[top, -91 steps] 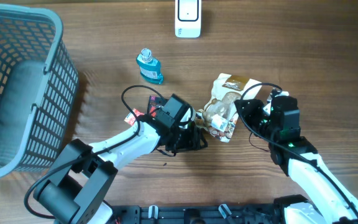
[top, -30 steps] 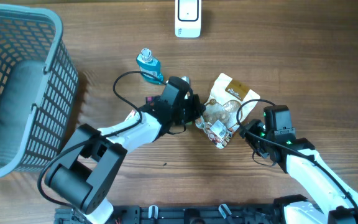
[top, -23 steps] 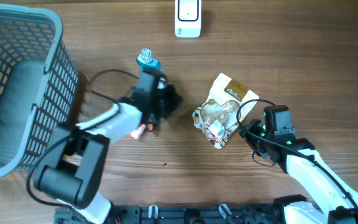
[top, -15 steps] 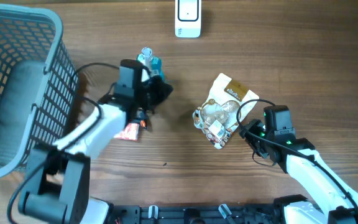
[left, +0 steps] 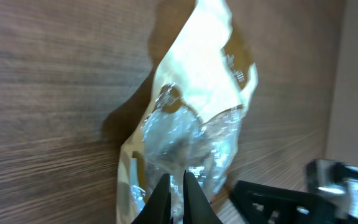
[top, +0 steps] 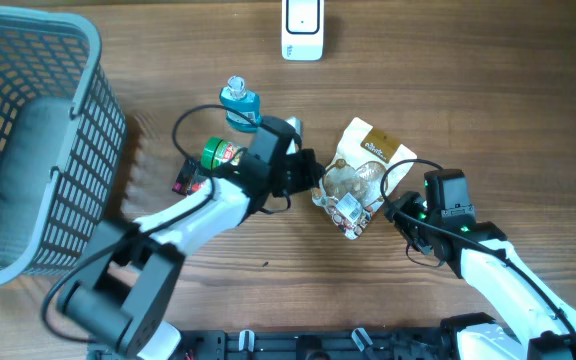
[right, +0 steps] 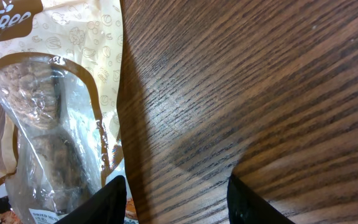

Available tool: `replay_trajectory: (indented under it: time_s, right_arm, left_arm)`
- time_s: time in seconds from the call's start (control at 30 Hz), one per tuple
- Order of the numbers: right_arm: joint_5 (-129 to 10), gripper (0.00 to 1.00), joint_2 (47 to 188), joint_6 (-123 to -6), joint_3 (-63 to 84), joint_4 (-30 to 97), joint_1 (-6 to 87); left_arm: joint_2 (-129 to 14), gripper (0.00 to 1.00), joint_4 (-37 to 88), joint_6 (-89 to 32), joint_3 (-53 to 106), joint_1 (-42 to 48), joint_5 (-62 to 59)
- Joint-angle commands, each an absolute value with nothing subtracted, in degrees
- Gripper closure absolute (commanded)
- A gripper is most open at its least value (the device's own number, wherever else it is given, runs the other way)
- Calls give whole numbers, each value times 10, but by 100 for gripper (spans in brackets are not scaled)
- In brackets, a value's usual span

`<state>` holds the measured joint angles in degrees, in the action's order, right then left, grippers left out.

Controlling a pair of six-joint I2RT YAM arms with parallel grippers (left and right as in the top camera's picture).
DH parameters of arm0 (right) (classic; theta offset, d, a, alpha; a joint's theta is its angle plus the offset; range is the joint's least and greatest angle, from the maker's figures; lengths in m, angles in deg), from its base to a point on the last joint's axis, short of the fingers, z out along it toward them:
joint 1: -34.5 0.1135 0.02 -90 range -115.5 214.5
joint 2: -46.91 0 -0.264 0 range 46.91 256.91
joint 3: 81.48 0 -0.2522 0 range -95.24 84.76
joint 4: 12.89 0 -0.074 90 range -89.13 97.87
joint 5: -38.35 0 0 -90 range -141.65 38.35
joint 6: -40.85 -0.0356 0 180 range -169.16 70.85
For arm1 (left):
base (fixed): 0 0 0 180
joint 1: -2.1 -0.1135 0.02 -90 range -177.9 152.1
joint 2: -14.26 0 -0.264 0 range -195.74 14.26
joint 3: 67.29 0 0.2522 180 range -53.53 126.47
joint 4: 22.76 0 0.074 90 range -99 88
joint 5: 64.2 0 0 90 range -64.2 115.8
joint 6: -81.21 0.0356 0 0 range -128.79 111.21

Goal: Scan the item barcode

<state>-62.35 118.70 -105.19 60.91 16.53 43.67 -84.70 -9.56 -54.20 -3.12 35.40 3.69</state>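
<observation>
1. Pickup of the snack pouch [top: 366, 160] looks like the step in hand; it lies flat near the middle of the bench [top: 488, 80], not yet lifted.
2. The left gripper [left: 177, 186] is closed, its tips meeting over the pouch's clear window. I cannot tell whether any film is pinched.
3. The right gripper [right: 176, 193] stands parted with bare wood between its fingers, just beside the pouch's right edge and holding nothing.
4. Next, I'd judge, one arm must take a firm grip, raise the pouch and turn its white label toward the scanner [top: 302, 30] at the far edge.
5. The way to the scanner looks open. A blue bottle [top: 239, 105] and a green-lidded jar [top: 218, 153] stand close to the left arm, and the basket [top: 93, 140] fills the left edge.
</observation>
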Motion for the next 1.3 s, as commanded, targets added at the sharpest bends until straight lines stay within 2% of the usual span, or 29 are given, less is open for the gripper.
replay_trajectory:
  time_s: [0.0, 0.1, 0.13, 0.17, 0.2, 0.33, 0.5, 0.73, 0.97, 1.03, 1.13, 1.27]
  right_arm:
    - [-629, 47, 1194, -1047, 610, 166, 436]
    - [-633, 47, 1194, -1046, 610, 168, 436]
    - [-633, 38, 1194, -1046, 610, 166, 436]
    - [-633, 12, 1194, -1047, 610, 164, 436]
    - [-634, 0, 1194, -1048, 610, 164, 436]
    - [-657, 0, 1194, -1094, 610, 167, 436]
    - [-664, 0, 1215, -1098, 610, 102, 436]
    - [-733, 0, 1347, -1079, 610, -101, 436]
    - [-784, 0, 1458, -1067, 610, -184, 436]
    - [-800, 4, 1475, -1049, 610, -201, 436]
    - [-828, 23, 1483, -1008, 610, -235, 436]
    - [-831, 42, 1483, -990, 610, -240, 436]
  left_arm:
    - [-891, 96, -132, -557, -23, 380, 44]
    - [-918, 96, -122, -560, -23, 386, 49]
    - [-927, 96, -112, -559, -23, 386, 49]
    - [-937, 96, -107, -559, -23, 386, 51]
    - [-939, 96, -107, -559, -23, 386, 54]
    - [-943, 96, -91, -557, -23, 386, 65]
    - [-943, 96, -69, -555, -23, 386, 79]
    - [-943, 96, -63, -555, -23, 386, 88]
    - [-943, 96, -50, -555, -23, 386, 90]
    - [-943, 96, -48, -555, -23, 386, 90]
    - [-943, 96, -48, -555, -23, 386, 90]
    - [-943, 96, -48, -555, -23, 386, 90]
